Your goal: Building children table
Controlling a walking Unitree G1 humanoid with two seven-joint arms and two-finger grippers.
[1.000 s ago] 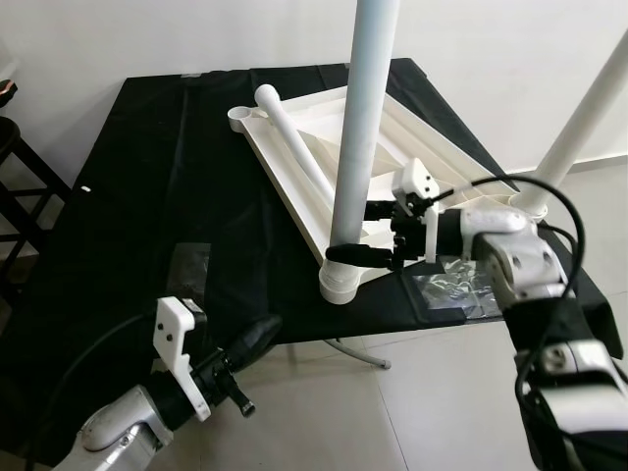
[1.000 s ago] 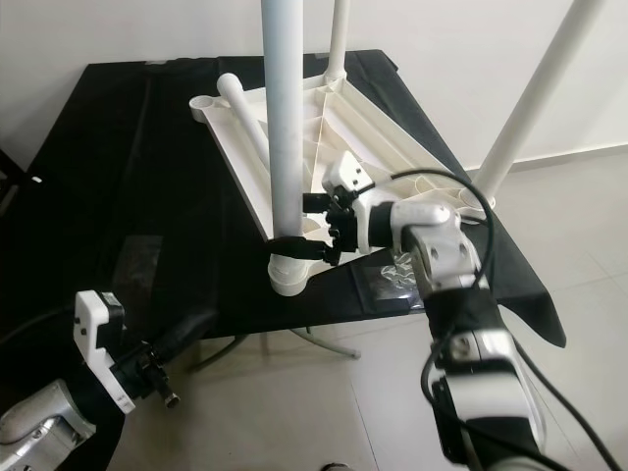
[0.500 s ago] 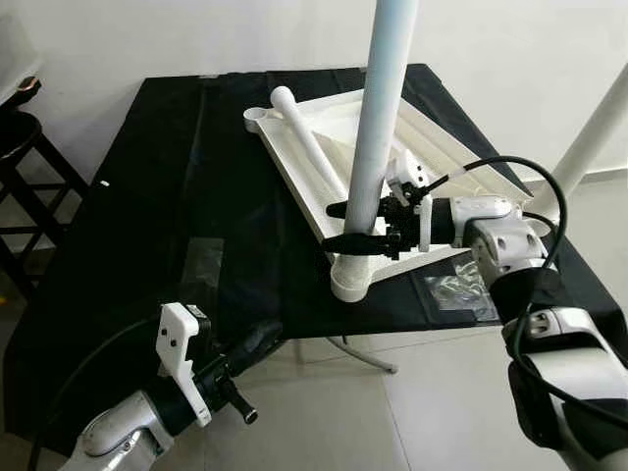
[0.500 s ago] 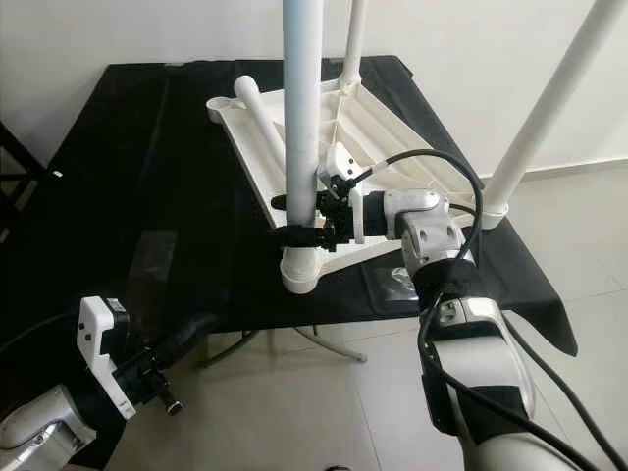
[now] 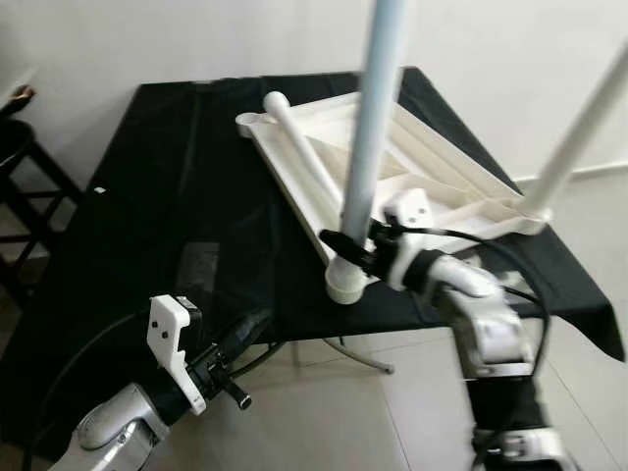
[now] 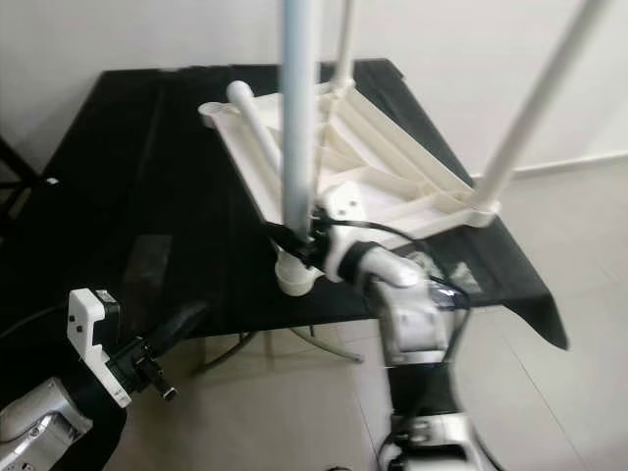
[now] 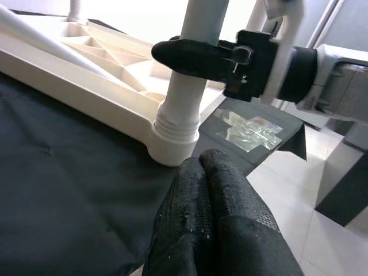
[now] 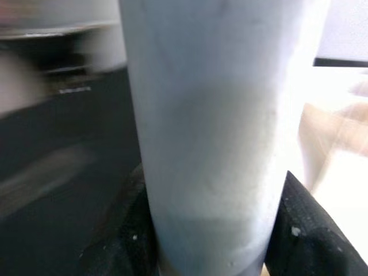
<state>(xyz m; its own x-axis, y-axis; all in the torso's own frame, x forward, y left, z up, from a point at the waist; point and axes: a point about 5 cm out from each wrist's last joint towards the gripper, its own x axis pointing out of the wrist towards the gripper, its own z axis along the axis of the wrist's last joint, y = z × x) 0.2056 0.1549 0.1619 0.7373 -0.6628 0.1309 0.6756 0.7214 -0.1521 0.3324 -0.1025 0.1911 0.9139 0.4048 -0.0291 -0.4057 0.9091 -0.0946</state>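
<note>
The white plastic tabletop (image 5: 442, 177) lies upside down on the table draped in black cloth (image 5: 147, 196). An upright white leg (image 5: 368, 147) stands in the near corner socket (image 5: 345, 283). My right gripper (image 5: 345, 243) is shut on this leg just above the socket; in the right wrist view the leg (image 8: 207, 126) sits between the black fingers (image 8: 299, 230). A loose leg (image 5: 299, 147) lies across the tabletop. My left gripper (image 5: 257, 329) hangs shut and empty at the table's front edge, and its wrist view has the fingertips (image 7: 200, 167) pointing at the socket (image 7: 175, 138).
Another fitted leg (image 5: 579, 128) rises at the right corner, and a third leg (image 6: 341, 39) at the far corner. A clear bag of small parts (image 7: 244, 126) lies on the cloth near the front right. A dark stool (image 5: 20, 157) stands at the left. Pale floor tiles lie below.
The camera has shifted. My right forearm has swung in from the right to below the near leg, with its gripper still around the leg's base. The left arm has barely moved.
</note>
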